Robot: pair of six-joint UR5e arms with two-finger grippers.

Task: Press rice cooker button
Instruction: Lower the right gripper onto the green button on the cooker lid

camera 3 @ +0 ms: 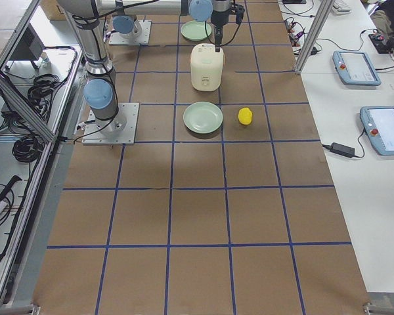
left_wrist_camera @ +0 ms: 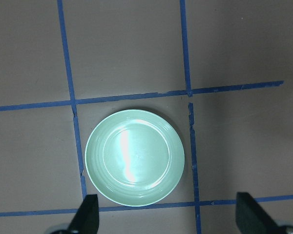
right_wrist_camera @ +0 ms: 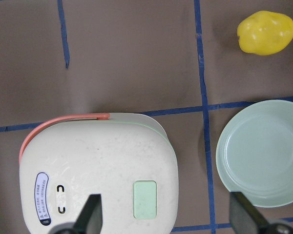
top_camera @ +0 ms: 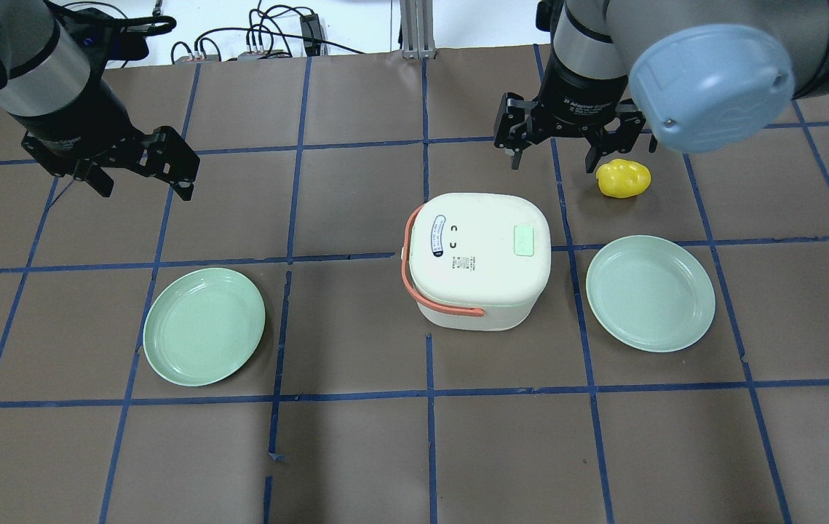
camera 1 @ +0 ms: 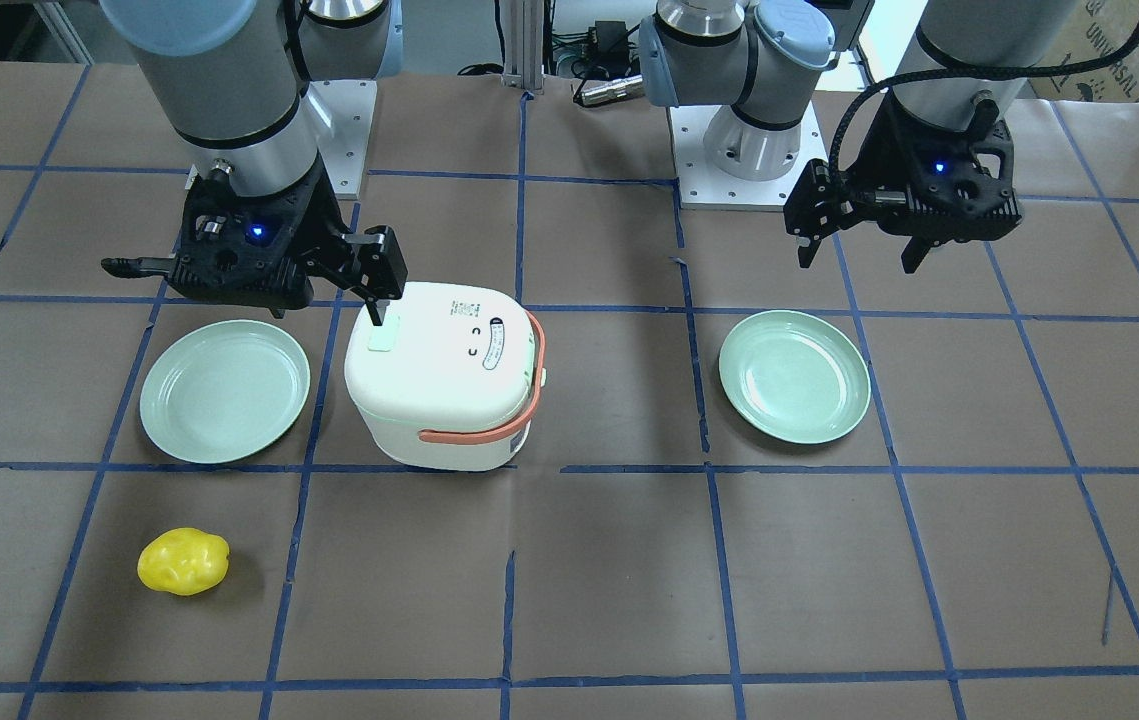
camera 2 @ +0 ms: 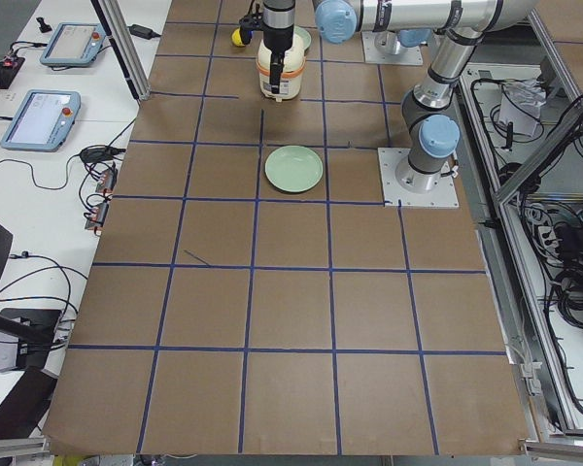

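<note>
Holds right tool (right_wrist_camera: 168, 217) spread wide over the cooker (camera 1: 439, 390), one finger (camera 1: 384, 275) seemingly just above the button (right_wrist_camera: 144, 199), at 3 o'clock on the lid (top_camera: 483, 218) seen overhead. Could land off-centre, slip off and shove the cooker along the bench (top_camera: 356, 451). Holds left tool (left_wrist_camera: 168, 214) released.

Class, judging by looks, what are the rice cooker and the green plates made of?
Rice cooker: likely matte cream plastic, with moulded rounded corners and no glare. Green plates: probably glossy plastic or melamine; a bright light streak reflects off one.
</note>
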